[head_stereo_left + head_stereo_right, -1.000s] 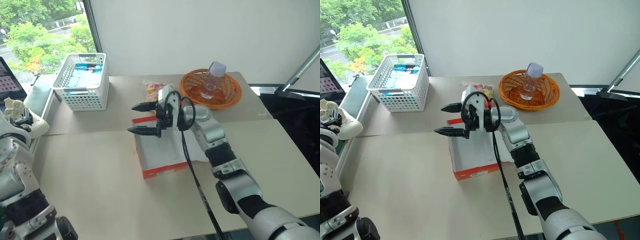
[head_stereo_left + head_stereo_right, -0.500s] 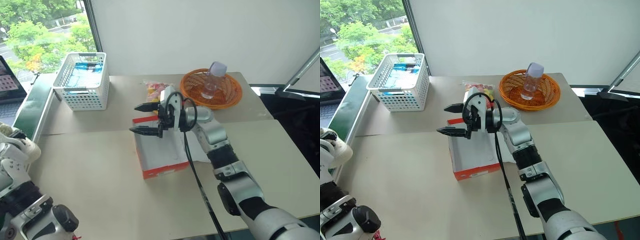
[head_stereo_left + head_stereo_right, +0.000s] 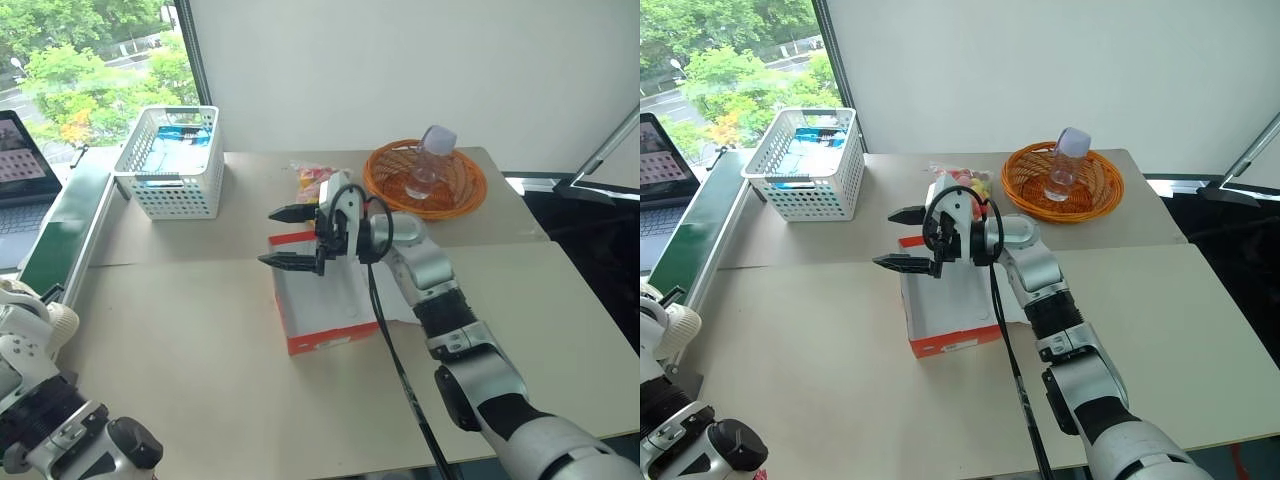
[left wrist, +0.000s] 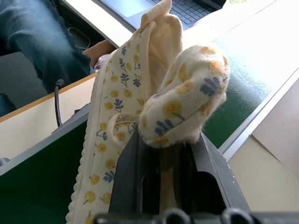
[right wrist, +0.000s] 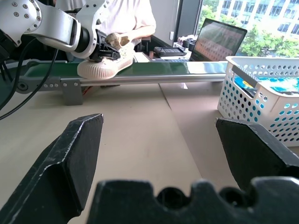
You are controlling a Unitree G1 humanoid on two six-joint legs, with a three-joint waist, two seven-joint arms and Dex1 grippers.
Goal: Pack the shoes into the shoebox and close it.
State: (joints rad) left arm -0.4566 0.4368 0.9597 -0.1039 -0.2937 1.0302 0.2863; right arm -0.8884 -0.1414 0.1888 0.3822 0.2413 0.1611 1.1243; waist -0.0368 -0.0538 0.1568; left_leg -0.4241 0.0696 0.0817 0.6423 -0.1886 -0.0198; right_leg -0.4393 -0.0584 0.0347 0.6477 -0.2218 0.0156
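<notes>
A cream fabric shoe (image 4: 154,93), printed with small yellow-and-blue flowers and edged by a scalloped pale sole, sits pinched at its collar between the closed black fingers of the left hand (image 4: 161,154), over a green conveyor belt (image 5: 154,70) off the worktop's left end. From the right wrist view the same shoe (image 5: 105,63) rests sole-down on the belt. The helper's cream clog description does not match this cloth print.

The right hand (image 3: 290,238) hovers level above the shoebox (image 3: 320,300), its two tapered black fingers spread wide and holding nothing. The box is shallow red-orange cardboard, pale inside, lying open on the beige worktop (image 3: 200,360); its lid is largely hidden behind the arm, so its position is hard to judge.

Behind stand a white plastic lattice basket (image 3: 170,165) with blue contents, an orange woven dish (image 3: 425,180) carrying a clear bottle (image 3: 428,160) with a pale cap, and a small packet (image 3: 315,180) of bright sweets. A laptop (image 3: 20,170) sits beyond the belt, with a seated person's jeans (image 4: 32,32) beside it.
</notes>
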